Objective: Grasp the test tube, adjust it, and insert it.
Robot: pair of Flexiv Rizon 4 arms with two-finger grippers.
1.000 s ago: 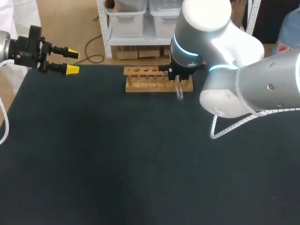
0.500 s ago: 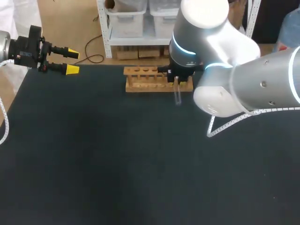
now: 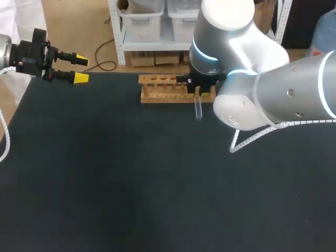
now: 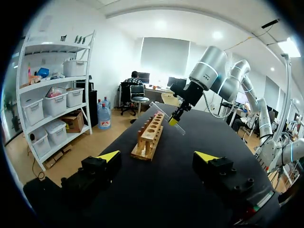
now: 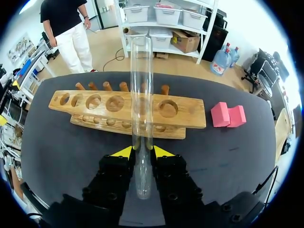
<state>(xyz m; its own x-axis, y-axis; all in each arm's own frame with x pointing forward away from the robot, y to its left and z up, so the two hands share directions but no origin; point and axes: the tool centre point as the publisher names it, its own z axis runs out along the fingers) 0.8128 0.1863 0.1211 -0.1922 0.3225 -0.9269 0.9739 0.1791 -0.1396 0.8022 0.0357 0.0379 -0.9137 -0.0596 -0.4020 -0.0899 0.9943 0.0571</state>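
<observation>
My right gripper [image 5: 142, 151] clamped tube [image 5: 142, 95] between both tips, tube pointing over rack [image 5: 185, 114]. Over last second I lowered it slightly, near rack's 4 o'clock corner: aligning, not yet inserted. My left gripper [image 4: 156, 156] spread, empty, at table's 10 o'clock.

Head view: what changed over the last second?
The right gripper, shut on the test tube, lowered it slightly, just in front of the wooden rack. The tube stayed held. The left gripper stayed open and parked; the rack did not move.
</observation>
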